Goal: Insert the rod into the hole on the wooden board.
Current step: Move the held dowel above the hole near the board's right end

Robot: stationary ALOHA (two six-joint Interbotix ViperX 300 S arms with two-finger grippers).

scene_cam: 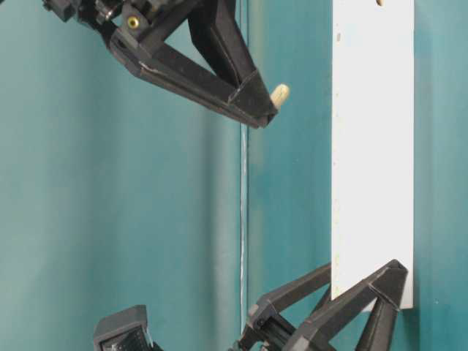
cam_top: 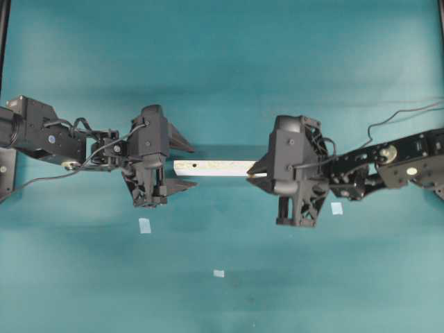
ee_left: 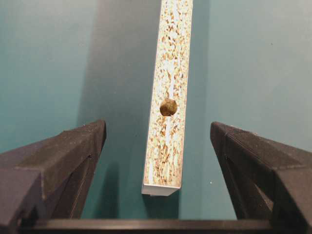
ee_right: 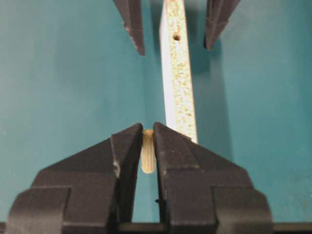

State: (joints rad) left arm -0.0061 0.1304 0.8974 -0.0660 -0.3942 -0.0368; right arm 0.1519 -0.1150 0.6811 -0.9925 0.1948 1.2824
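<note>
The wooden board [cam_top: 215,167] lies across the middle of the teal table, speckled face up. The one hole [cam_top: 195,166] that shows is dark and round, near the board's left end [ee_left: 168,107]. My left gripper [cam_top: 184,163] is open, one finger on each side of that end without touching it [ee_left: 158,141]. My right gripper [cam_top: 255,173] is shut on the rod [ee_right: 147,151], a short pale dowel whose tip pokes out past the fingertips [scene_cam: 279,95]. The rod is held in the air near the board's right end [ee_right: 179,78], well above it and apart from it.
Small pale-blue squares lie on the table at the front left [cam_top: 144,225], front middle [cam_top: 218,273] and by the right arm [cam_top: 336,208]. Both arms reach in from the table's sides.
</note>
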